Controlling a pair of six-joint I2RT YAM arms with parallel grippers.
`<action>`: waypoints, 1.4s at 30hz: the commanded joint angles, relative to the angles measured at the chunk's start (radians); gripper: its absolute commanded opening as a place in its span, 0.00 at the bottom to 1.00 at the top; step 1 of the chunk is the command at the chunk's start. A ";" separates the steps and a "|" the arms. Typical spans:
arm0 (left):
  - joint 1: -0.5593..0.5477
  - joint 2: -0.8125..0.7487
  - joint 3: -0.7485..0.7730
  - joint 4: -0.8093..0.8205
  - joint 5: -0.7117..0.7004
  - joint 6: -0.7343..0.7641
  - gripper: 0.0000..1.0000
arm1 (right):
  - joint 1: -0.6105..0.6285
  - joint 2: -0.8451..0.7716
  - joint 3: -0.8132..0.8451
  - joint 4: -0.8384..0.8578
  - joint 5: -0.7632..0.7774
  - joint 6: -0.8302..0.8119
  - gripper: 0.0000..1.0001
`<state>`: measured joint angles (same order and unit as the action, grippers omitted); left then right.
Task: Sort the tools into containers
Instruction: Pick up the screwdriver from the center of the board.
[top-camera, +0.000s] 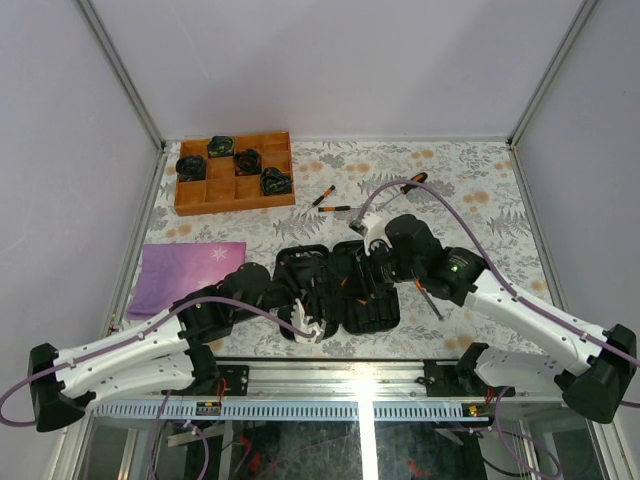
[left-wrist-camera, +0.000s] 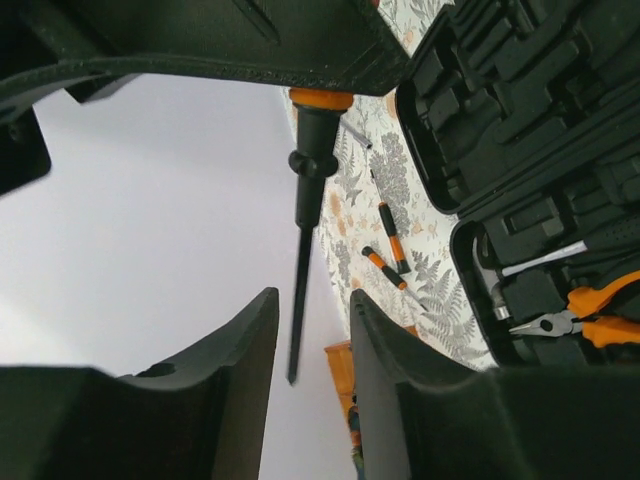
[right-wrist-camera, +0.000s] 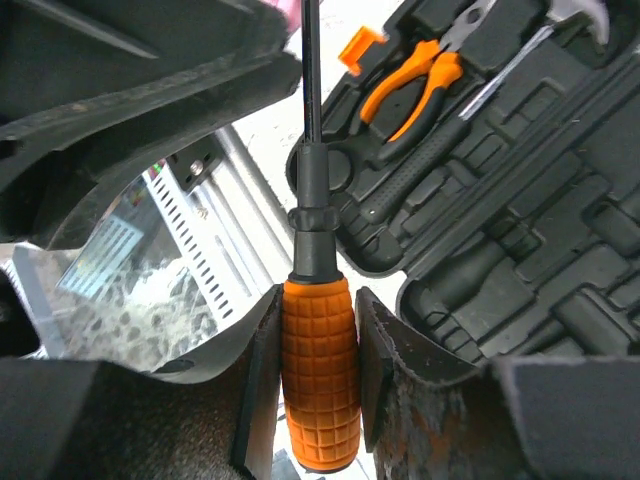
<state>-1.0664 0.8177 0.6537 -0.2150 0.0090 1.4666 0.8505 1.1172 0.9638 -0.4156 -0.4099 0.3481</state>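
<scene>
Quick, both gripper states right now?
Left gripper: open, holding nothing.
Right gripper: closed on the orange-handled, black-shafted screwdriver.

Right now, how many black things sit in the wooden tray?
4 black things: one at the wooden tray's left end, one at its back edge, one in the middle, one at the right front. None seems hidden.

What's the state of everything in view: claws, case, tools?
Case: open, lying flat.
Orange screwdriver: held by its handle, not in the case.
Right claw: shut on the orange screwdriver.
Left claw: open, screwdriver shaft between its fingers, no grip.
Pliers: lying in the case.
Hammer: lying in the case.
Spare screwdrivers: loose on the table.
</scene>
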 joint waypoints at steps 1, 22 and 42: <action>-0.003 -0.018 -0.001 0.030 0.033 -0.042 0.43 | 0.001 -0.070 0.003 0.049 0.194 0.048 0.03; 0.003 -0.016 0.004 0.237 -0.425 -0.901 0.75 | 0.000 -0.152 -0.193 0.077 0.421 0.213 0.00; 0.267 0.170 0.166 -0.245 -0.399 -2.115 1.00 | 0.000 -0.192 -0.326 0.297 0.383 0.362 0.00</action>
<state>-0.8124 0.9768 0.8394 -0.3676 -0.4580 -0.3485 0.8501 0.9543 0.6411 -0.2287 -0.0395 0.6338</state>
